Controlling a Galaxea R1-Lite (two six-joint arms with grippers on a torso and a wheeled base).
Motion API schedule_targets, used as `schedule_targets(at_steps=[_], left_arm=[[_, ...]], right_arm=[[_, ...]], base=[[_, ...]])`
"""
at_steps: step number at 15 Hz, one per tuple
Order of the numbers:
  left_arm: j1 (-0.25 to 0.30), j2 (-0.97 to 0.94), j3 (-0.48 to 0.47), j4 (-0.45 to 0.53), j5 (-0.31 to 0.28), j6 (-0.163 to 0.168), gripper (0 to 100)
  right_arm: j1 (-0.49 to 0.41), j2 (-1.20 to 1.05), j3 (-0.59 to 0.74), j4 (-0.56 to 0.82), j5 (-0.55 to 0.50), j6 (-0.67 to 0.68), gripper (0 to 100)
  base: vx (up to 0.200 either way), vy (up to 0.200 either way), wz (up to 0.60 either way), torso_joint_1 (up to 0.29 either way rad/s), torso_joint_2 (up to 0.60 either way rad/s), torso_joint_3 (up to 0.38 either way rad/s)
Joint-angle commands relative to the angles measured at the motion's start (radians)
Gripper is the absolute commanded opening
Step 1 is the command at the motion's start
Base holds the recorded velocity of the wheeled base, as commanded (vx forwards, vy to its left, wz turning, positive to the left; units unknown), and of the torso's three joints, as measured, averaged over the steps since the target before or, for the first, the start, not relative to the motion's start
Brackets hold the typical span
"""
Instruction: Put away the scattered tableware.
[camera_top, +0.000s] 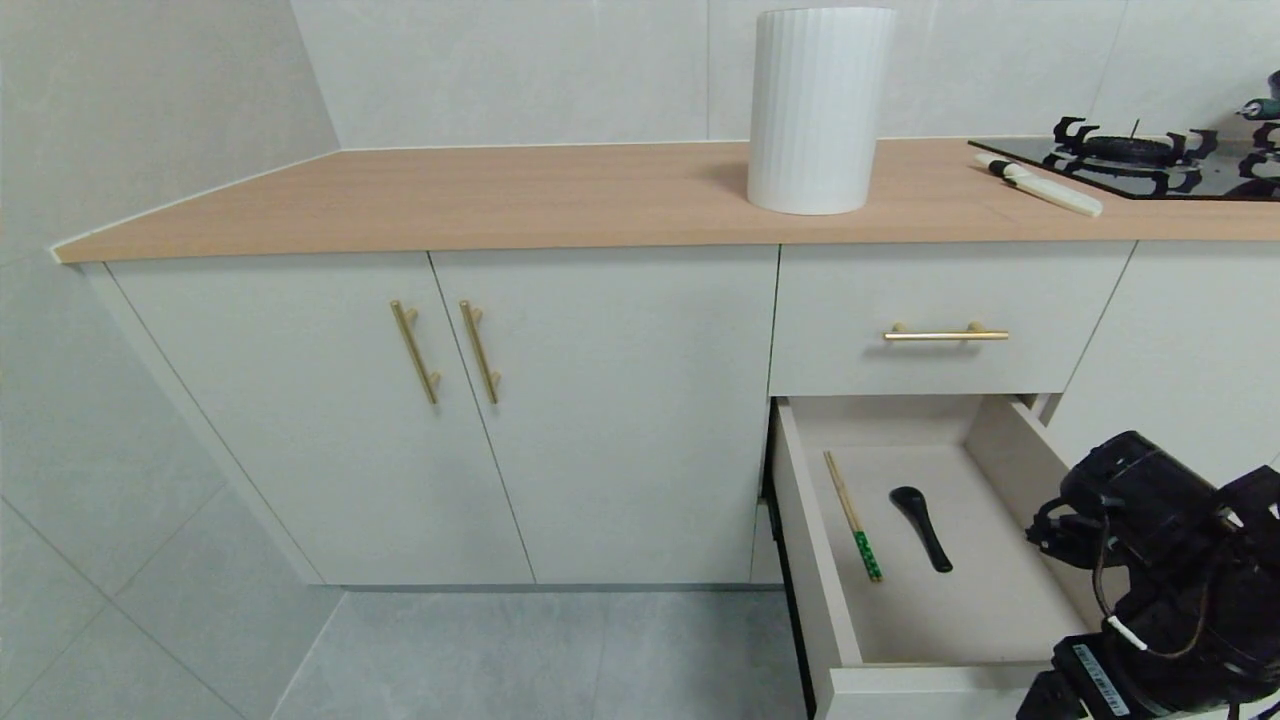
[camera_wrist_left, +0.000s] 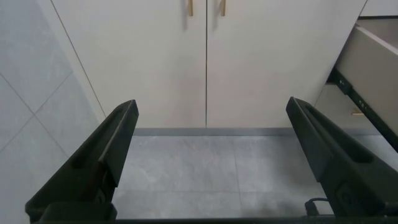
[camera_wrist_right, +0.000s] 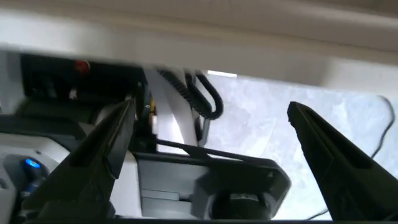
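Head view first: the open drawer (camera_top: 805, 520) sits at 5 o'clock. Your chopsticks (camera_top: 852, 515) and black spoon (camera_top: 922, 528) are lying inside it side by side, not touching, with the chopsticks on the spoon's 9 o'clock side. Up on the tabletop (camera_top: 500, 195), a white ribbed canister (camera_top: 815, 110) stands at 1 o'clock. A white knife (camera_top: 1040, 185) lies at 2 o'clock, right at the edge of the hob (camera_top: 1140, 160). The right arm (camera_top: 1150, 540) hangs at 4 o'clock by the drawer's front corner.

Left wrist view: the left jaws are spread wide with nothing between them, facing the floor tiles (camera_wrist_left: 205, 168) and the closed cabinet doors (camera_wrist_left: 205, 62).

Right wrist view: the right jaws are spread too, nothing pinched, with floor tiles (camera_wrist_right: 311, 118) showing past them.
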Motion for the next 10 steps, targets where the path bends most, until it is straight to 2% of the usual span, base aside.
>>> schedule_targets(at_steps=[1, 4, 7, 10], left_arm=[[0.001, 0.000, 0.000, 0.000, 0.000, 0.000, 100], [0.001, 0.000, 0.000, 0.000, 0.000, 0.000, 100], [0.001, 0.000, 0.000, 0.000, 0.000, 0.000, 100], [0.001, 0.000, 0.000, -0.001, 0.000, 0.000, 100]], right_arm=[[-0.001, 0.052, -0.010, -0.006, -0.012, 0.004, 100], [-0.007, 0.068, -0.002, -0.052, -0.040, 0.005, 100], [-0.015, 0.071, 0.050, -0.211, -0.063, 0.004, 100], [-0.036, 0.104, 0.036, -0.285, -0.083, 0.004, 100]], base=[[0.000, 0.000, 0.00, 0.000, 0.00, 0.000], [0.000, 0.000, 0.00, 0.000, 0.00, 0.000], [0.000, 0.000, 0.00, 0.000, 0.00, 0.000], [0.000, 0.000, 0.00, 0.000, 0.00, 0.000]])
